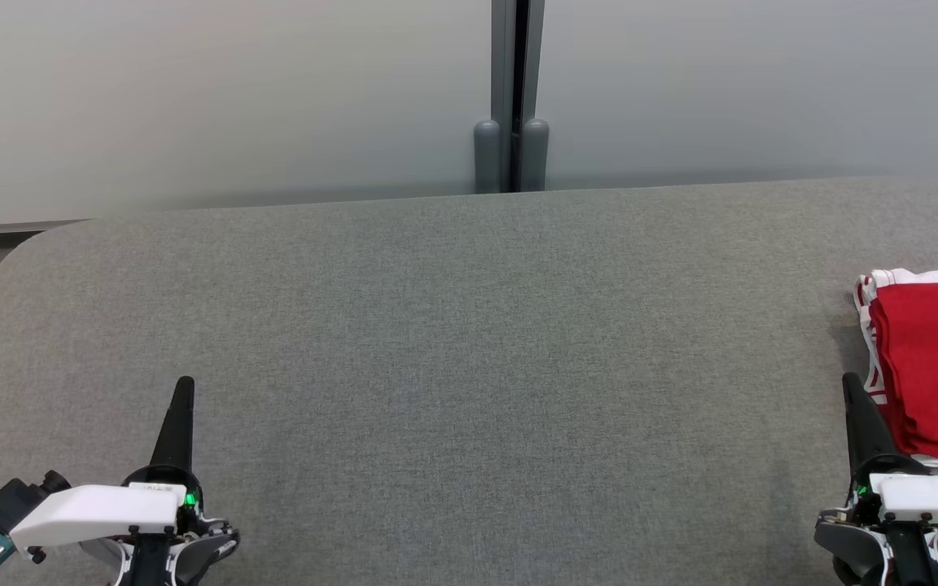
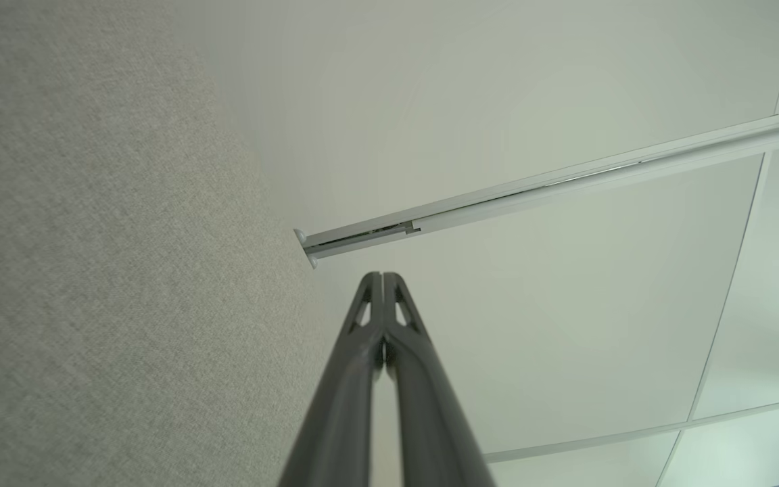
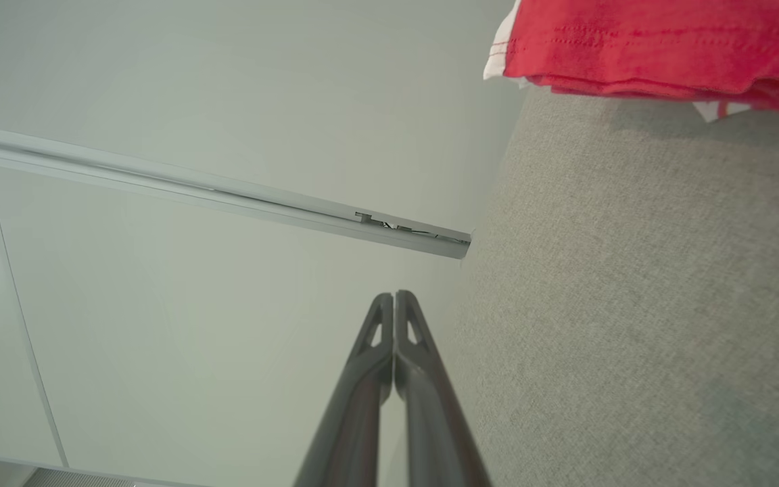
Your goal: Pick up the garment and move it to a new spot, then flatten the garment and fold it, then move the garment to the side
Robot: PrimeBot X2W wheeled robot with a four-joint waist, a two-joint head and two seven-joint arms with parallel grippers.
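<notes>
Left jaws and right jaws are both pressed shut, gripping nothing, at seven and five o'clock over the grey fabric counter. The red-and-white garment lies folded at three o'clock, just beside the right jaws. It looks already folded and set aside, so little seems left.

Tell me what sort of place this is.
Probably an indoor lab or office workstation for garment folding: a grey fabric-covered table, pale partition panels behind it, and a folded red garment at its right edge.
</notes>
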